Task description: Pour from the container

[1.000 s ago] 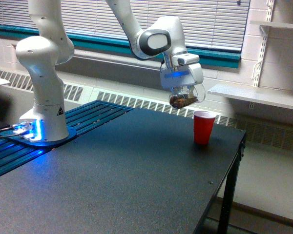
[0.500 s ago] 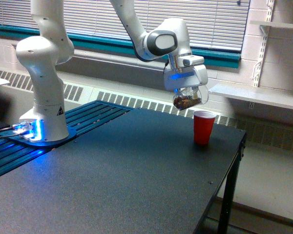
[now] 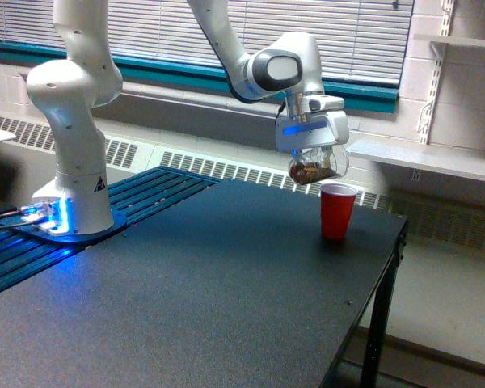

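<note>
**Container held tilted, just up-left of the red cup**

Left to right in the exterior view:

- Arm base (image 3: 73, 174) sits at the far left on a blue slatted platform (image 3: 137, 198), blue light glowing at its foot. The arm rises out of frame and comes back down toward the right.
- Black table (image 3: 202, 299) fills the middle; its top looks dark and speckled.
- Gripper (image 3: 314, 162) hangs from the wrist, blue indicator lit on its body. Jaws are closed around the container (image 3: 315, 170), which sits directly below the gripper body between the fingers. Finger contact points themselves are too small to resolve.
- The container is clear, with brown granular bits pooled at its lower side. It's tilted, its clear end toward the exterior view's right.
- The container is in the air, well above the table top, just up and to the left of the red cup's rim. Not touching it.
- Red cup (image 3: 337, 212) stands upright on the table near the right edge, mouth open upward.
- Can't tell whether any bits are leaving the container.
- Behind: window blinds (image 3: 339, 32) and a wall shelf (image 3: 436, 158) at right.
</note>
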`<state>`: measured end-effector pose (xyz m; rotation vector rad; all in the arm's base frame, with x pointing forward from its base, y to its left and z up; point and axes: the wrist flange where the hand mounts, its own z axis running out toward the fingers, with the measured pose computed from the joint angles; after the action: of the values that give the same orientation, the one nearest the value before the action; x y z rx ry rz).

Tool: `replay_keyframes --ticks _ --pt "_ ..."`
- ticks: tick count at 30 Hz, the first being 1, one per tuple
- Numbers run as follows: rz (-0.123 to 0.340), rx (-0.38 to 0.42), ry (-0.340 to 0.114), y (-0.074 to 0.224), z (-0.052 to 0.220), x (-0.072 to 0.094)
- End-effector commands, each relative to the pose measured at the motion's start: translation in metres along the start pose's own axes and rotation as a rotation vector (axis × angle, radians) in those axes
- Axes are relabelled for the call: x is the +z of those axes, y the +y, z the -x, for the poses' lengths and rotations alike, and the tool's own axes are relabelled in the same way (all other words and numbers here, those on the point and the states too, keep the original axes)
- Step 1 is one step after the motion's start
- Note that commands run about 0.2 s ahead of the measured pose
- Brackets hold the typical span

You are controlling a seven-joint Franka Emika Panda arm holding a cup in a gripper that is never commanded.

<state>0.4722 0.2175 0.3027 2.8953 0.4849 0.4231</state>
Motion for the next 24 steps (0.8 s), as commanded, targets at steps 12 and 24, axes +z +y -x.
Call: replay_keyframes --ticks 12,24 --pt "0.043 -0.102 -0.032 -0.0111 -0.0048 -0.0086" --pt "0.065 -0.127 -0.055 -0.0091 -0.0026 -0.0073"
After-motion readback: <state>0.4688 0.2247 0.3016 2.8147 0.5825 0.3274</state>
